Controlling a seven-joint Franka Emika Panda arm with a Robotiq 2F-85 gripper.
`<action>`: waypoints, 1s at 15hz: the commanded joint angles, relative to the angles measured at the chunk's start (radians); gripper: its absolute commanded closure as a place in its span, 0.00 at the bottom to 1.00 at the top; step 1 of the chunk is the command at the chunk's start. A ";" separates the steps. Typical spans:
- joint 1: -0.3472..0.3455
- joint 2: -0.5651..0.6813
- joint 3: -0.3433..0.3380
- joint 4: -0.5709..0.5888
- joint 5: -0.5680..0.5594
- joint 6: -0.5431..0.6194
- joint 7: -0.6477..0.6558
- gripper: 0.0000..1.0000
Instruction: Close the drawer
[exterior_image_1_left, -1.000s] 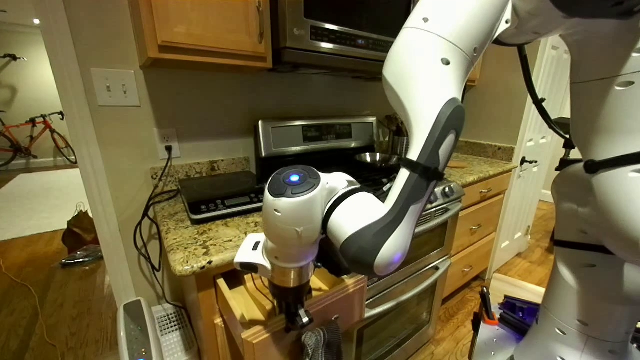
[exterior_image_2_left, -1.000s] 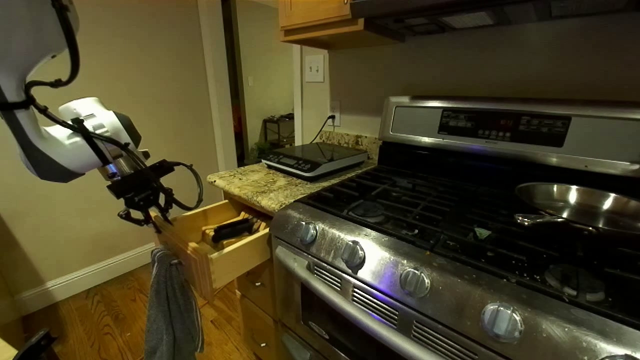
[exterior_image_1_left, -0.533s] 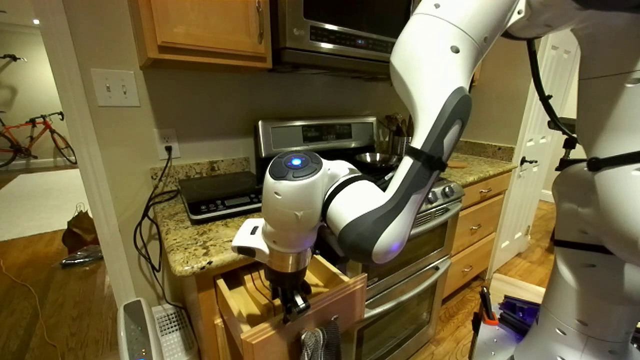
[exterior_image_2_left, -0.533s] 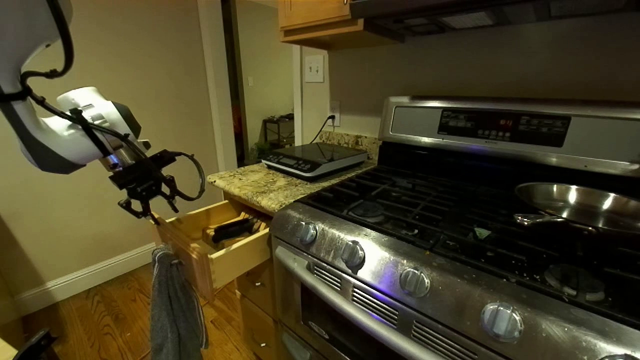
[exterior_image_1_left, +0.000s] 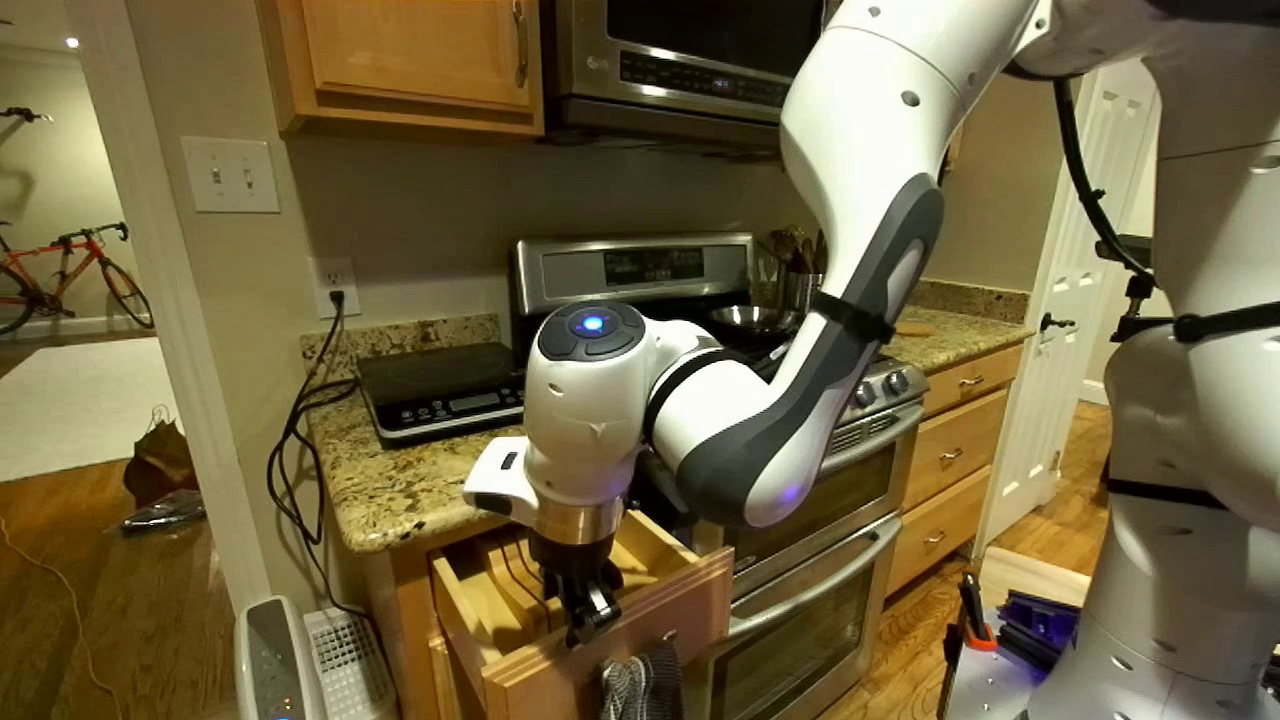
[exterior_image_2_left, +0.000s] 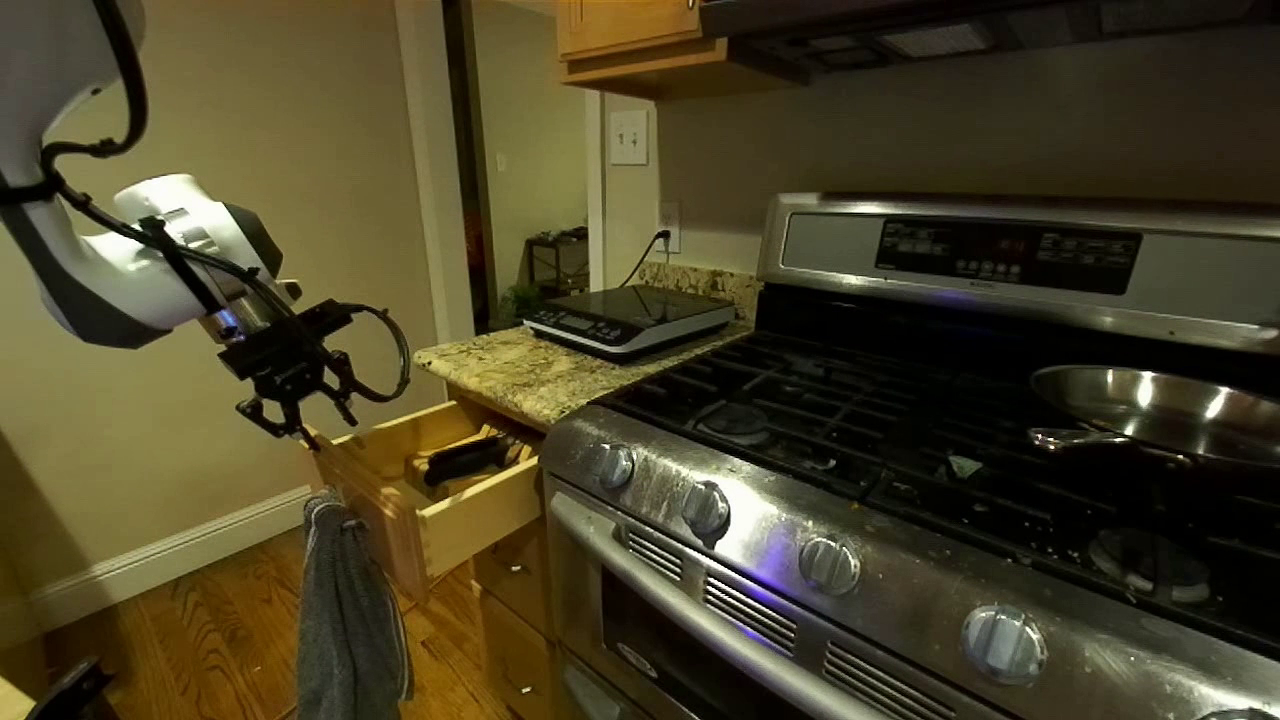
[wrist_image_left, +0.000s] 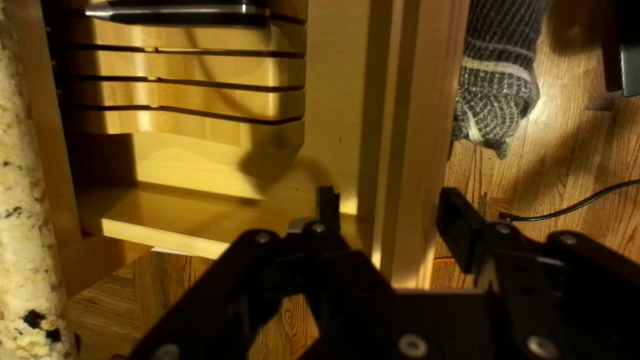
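The wooden drawer (exterior_image_1_left: 540, 690) stands pulled out below the granite counter, left of the stove; it also shows in an exterior view (exterior_image_2_left: 480, 525). Inside it is a slotted wooden knife block (wrist_image_left: 200, 90) with a black-handled knife (wrist_image_left: 190, 14). A grey towel (exterior_image_2_left: 350, 610) hangs on the drawer's front. My gripper (wrist_image_left: 387, 202) is open and empty. In the wrist view its fingers lie on either side of the drawer front's top edge. In both exterior views the gripper (exterior_image_1_left: 590, 630) (exterior_image_2_left: 328, 430) is at or just above that edge; contact cannot be told.
A black portable cooktop (exterior_image_1_left: 445, 390) sits on the counter (exterior_image_1_left: 430, 490). The stove (exterior_image_2_left: 800, 540) stands beside the drawer, with a steel pan (exterior_image_2_left: 1170, 405) on it. A white appliance (exterior_image_1_left: 280, 660) is on the floor left of the cabinet.
Since one second ago my gripper has risen a little at the drawer's front edge. In the last half second the arm looks still. The towel has swung slightly. The drawer has not visibly moved.
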 joint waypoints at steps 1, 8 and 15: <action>-0.012 0.000 0.013 0.001 0.000 -0.003 -0.001 0.44; -0.012 0.000 0.013 0.001 0.000 -0.003 -0.001 0.44; 0.006 -0.098 0.029 -0.022 -0.031 -0.026 0.019 0.00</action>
